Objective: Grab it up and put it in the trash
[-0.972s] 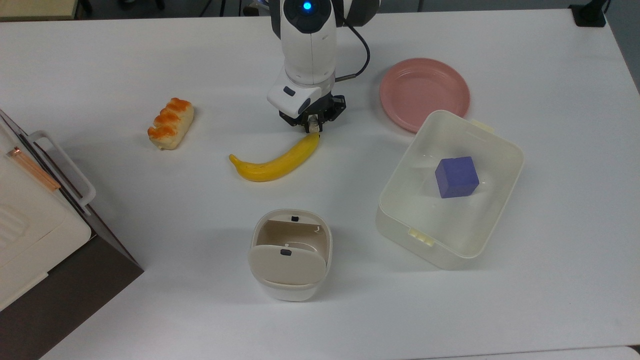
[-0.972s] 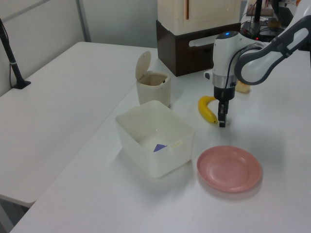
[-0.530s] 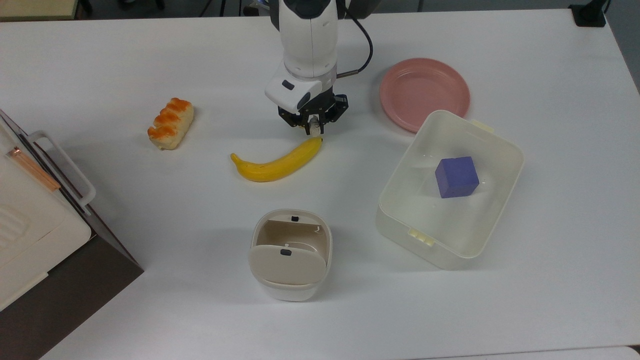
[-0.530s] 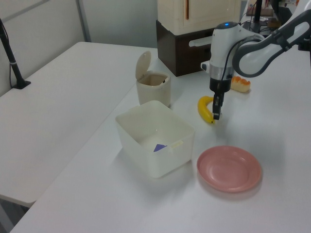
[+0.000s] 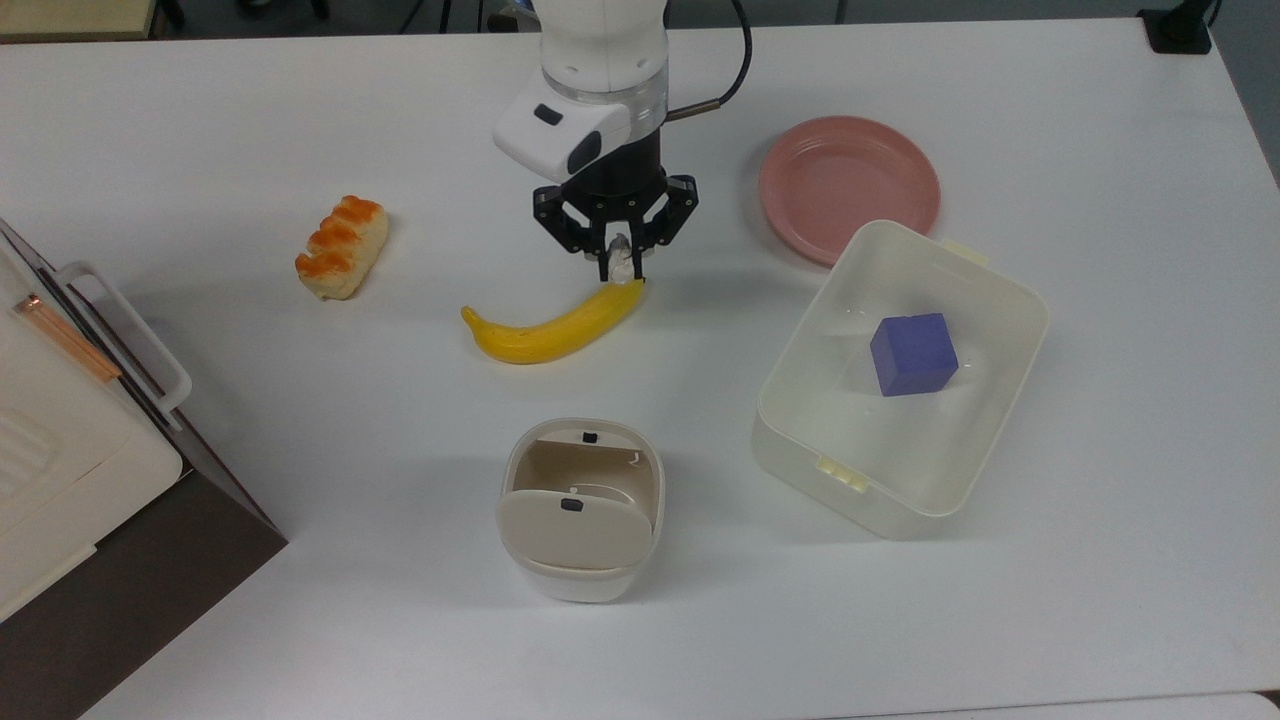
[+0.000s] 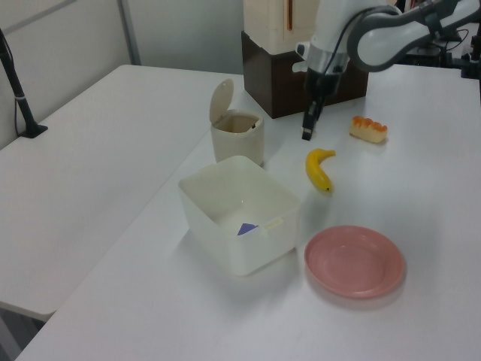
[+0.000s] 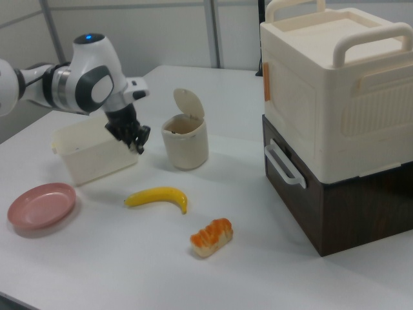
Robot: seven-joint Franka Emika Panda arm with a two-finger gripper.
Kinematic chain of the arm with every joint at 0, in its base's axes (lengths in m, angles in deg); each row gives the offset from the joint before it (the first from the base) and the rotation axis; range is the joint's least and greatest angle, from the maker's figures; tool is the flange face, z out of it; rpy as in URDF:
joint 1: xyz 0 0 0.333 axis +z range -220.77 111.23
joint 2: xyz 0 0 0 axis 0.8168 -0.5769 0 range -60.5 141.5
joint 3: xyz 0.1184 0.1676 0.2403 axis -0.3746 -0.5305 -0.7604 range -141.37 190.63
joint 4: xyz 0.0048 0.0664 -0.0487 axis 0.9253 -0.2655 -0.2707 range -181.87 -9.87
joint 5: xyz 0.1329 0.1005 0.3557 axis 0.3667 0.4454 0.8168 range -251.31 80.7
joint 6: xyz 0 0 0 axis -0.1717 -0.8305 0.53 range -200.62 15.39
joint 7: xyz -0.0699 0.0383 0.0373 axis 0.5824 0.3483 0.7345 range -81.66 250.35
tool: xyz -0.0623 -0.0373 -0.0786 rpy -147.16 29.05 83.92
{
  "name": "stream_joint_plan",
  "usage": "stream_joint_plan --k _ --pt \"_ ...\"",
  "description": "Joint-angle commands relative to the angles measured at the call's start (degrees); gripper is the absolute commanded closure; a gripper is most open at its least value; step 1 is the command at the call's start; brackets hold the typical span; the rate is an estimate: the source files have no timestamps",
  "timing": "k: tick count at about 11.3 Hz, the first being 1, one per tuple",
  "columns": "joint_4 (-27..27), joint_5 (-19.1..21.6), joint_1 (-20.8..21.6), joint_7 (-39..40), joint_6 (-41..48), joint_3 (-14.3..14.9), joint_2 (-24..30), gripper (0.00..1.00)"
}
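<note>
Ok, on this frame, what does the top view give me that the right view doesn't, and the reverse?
Top view: the purple cube lying inside the tub, and the paper wad pinched in the gripper, close to the tip of the banana. Right view: the lid of the bin standing upright at its far rim, and the whole cream box with handles stacked on a dark cabinet. Shared: banana, bread roll, pink plate, bin, tub and gripper.
</note>
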State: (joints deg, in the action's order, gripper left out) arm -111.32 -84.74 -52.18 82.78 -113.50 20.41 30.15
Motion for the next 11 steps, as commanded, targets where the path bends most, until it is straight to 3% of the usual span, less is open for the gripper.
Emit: stream_joint_plan --k 1,3,7,11 --pt "7.1 -2.0 -0.7 -1.2 -3.5 0.4 -4.7 0.73" --pt "7.2 -3.8 -0.8 -1.2 -8.4 0.4 -6.9 0.73" --pt "13.7 -4.9 -1.0 -1.2 -11.7 2.2 -11.4 0.73" --pt "13.8 -5.0 -1.2 -1.1 -16.8 2.6 -12.6 0.73"
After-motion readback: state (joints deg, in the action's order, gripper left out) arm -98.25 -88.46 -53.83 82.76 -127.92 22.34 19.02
